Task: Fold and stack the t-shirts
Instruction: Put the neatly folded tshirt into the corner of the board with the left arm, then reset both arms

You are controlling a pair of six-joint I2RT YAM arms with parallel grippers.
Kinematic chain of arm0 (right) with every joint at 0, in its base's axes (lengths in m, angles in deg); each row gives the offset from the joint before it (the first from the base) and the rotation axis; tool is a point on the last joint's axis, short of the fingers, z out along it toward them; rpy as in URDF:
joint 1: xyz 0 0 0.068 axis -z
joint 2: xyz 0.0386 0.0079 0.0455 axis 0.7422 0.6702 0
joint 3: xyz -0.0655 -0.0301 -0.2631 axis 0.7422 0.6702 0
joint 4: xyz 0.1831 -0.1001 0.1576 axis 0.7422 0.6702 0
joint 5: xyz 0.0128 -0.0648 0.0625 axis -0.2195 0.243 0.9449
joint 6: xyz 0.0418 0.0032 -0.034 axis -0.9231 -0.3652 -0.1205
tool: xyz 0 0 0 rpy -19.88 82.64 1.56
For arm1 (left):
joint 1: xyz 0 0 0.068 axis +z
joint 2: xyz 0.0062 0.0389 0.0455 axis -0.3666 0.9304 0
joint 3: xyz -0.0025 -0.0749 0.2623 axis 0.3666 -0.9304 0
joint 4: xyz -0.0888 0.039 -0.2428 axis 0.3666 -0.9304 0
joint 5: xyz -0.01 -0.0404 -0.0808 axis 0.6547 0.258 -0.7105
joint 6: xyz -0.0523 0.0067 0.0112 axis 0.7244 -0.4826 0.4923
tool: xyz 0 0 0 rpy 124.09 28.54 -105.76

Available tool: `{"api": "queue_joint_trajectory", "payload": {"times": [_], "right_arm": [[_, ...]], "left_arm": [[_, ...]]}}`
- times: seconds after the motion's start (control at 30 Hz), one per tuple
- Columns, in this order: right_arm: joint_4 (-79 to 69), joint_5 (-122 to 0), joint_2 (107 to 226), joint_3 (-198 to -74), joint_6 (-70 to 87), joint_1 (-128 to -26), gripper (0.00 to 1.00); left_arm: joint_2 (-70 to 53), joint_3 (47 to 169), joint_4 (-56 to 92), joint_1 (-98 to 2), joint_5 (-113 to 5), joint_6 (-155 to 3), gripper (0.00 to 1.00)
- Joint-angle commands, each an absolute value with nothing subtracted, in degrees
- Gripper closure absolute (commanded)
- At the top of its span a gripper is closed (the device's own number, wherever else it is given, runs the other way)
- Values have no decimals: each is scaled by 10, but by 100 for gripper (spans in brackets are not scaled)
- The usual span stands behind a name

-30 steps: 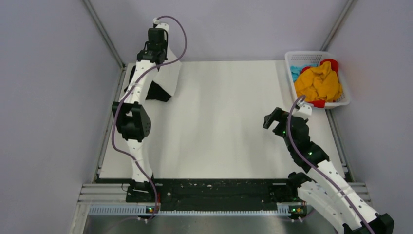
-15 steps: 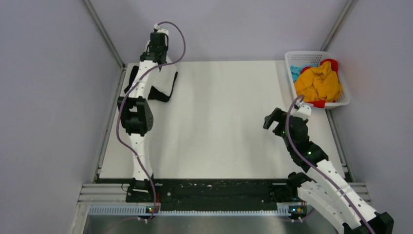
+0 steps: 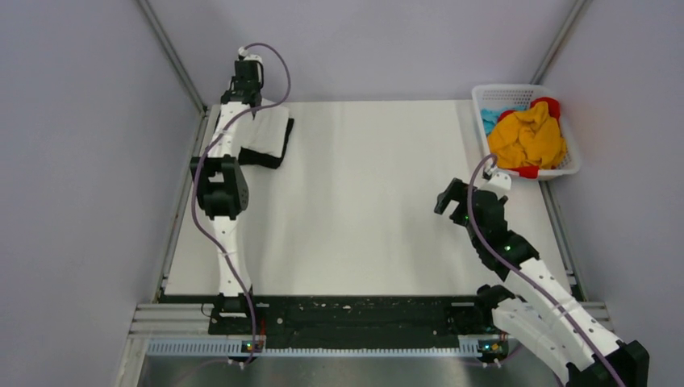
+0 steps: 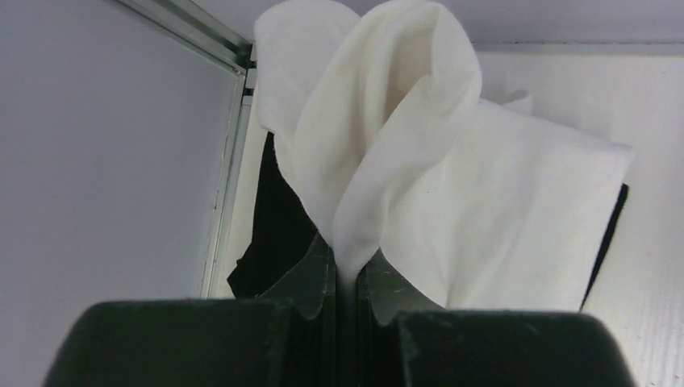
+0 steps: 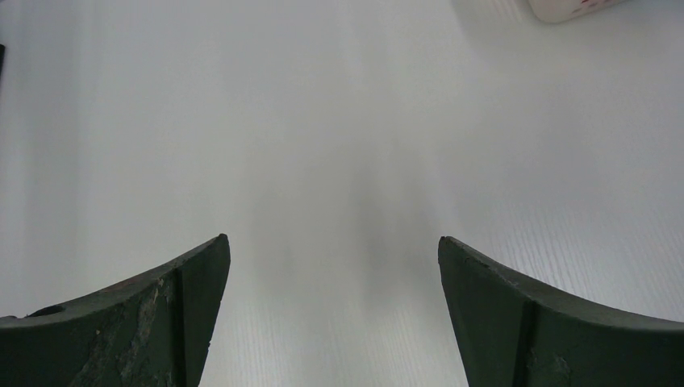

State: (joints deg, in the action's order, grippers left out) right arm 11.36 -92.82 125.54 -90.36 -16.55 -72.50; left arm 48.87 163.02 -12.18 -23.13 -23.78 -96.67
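stacking step: left gripper (image 4: 347,270) pinches white t-shirt (image 4: 484,210) fold, shirt laid over black t-shirt (image 4: 278,218) at far left corner. right gripper (image 5: 332,242) jaws spread, empty, near right edge. next, likely: release, flatten raised fold.

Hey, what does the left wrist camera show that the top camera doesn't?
Only the left wrist view shows the left gripper pinched shut on a fold of the white t-shirt. Only the top view shows the basket of coloured clothes and the right gripper. Both show the white t-shirt lying over the black t-shirt.
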Motion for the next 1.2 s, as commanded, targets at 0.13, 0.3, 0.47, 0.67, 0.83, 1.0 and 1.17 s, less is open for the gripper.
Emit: {"api": "queue_joint_trajectory", "payload": {"times": [0.13,0.3,0.47,0.67,0.83,1.0,1.17], "right_arm": [[92,-939,1274,-920,-155,-722,1],[98,-931,1267,-919,-159,-722,1],[107,-894,1246,-913,-150,-722,1],[147,-864,1222,-912,-160,-722,1],[193,-835,1215,-908,-177,-722,1],[205,-818,1207,-885,-202,-722,1],[214,-845,1200,-866,-211,-722,1]], "left_arm": [[494,1649,-89,-176,-245,-914,29],[433,1641,-108,-151,-295,-846,1],[327,1578,-108,-152,-358,-775,1],[152,1345,-43,-161,-542,-651,2],[-34,1065,16,-238,-541,-606,2],[-202,822,49,-371,-431,-565,2],[-345,682,17,-417,-415,-518,1]]}}
